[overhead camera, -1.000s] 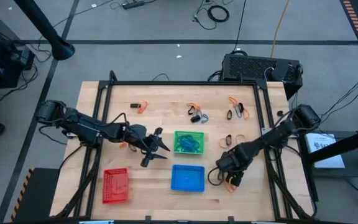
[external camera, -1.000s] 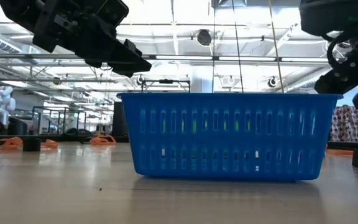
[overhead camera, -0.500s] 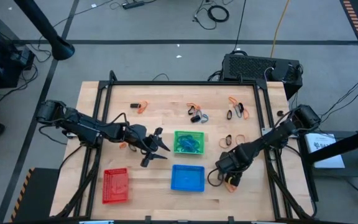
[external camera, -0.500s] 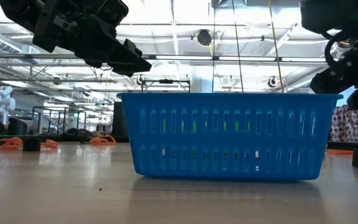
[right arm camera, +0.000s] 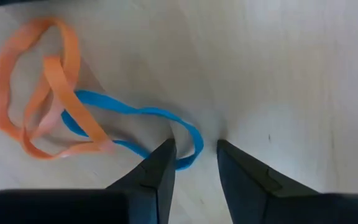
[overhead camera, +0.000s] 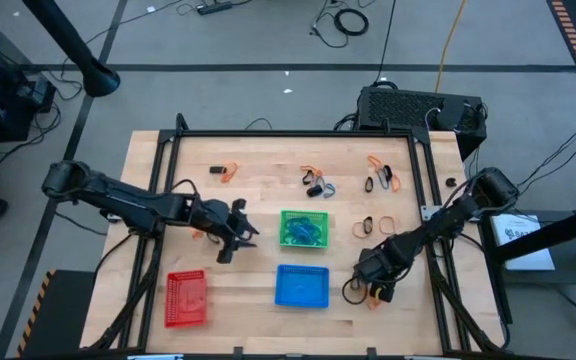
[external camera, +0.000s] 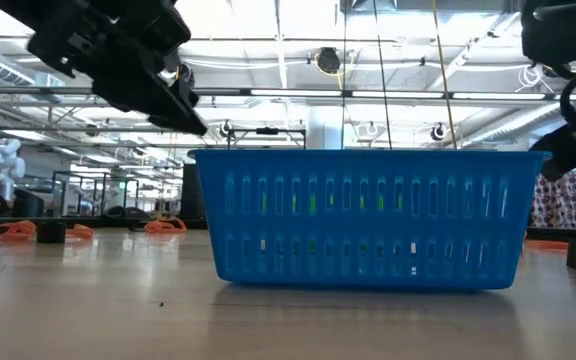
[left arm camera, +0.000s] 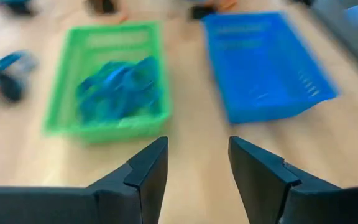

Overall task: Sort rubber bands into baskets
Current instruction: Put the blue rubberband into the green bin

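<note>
My right gripper (right arm camera: 194,163) points down at the table to the right of the blue basket (overhead camera: 301,286), open. The looped end of a blue rubber band (right arm camera: 188,149) lies between its fingertips. An orange band (right arm camera: 39,93) lies crossed over that band's other end. My left gripper (overhead camera: 230,232) hangs open and bare above the table, left of the green basket (overhead camera: 304,228), which holds blue bands (left arm camera: 120,90). The red basket (overhead camera: 186,298) stands at the near left. My right gripper comes from above, its fingertips (right arm camera: 163,158) down at the table on either side of the blue band's looped end (right arm camera: 191,140). The band lies flat on the wood. Whether a finger touches it, I cannot tell.
More rubber bands lie in small groups along the far half of the table: orange and black ones (overhead camera: 226,172), a mixed group (overhead camera: 316,182), another (overhead camera: 380,178), and black ones (overhead camera: 373,225). A black box (overhead camera: 418,108) stands beyond the far right corner.
My left gripper has drawn back from the green basket toward the table's left edge and tipped down more steeply, still open. My right gripper has sunk a little toward the bands by the blue basket, drifting toward the right and near edges.
</note>
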`<action>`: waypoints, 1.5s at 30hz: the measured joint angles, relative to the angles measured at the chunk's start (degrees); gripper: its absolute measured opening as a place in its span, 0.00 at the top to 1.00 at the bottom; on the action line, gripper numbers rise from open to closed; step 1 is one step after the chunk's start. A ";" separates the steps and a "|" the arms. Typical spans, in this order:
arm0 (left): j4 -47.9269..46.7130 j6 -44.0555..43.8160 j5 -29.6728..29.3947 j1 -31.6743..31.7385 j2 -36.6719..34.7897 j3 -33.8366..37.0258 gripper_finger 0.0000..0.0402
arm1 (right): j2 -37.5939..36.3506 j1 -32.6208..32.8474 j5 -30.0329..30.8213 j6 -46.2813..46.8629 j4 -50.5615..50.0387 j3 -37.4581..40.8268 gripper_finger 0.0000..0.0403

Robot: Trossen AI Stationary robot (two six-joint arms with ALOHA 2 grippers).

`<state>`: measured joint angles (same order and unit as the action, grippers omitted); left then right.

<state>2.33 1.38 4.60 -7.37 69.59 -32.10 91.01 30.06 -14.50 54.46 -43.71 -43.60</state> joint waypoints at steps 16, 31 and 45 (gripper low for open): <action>-16.37 -8.32 -23.00 -1.30 -2.68 0.00 0.56 | 0.41 -1.51 10.84 -4.75 -15.21 -11.05 0.99; -15.51 -9.66 -29.89 -1.28 -2.66 0.00 0.56 | 0.72 -5.46 52.72 -22.59 2.59 -27.07 1.00; -11.30 -6.97 -34.12 -1.23 -2.61 0.00 0.56 | 10.73 -17.30 51.69 -29.89 12.41 -27.03 0.98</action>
<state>-8.97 -5.58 -29.52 -8.60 66.98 -32.10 101.74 12.77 37.19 24.58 -31.30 -70.63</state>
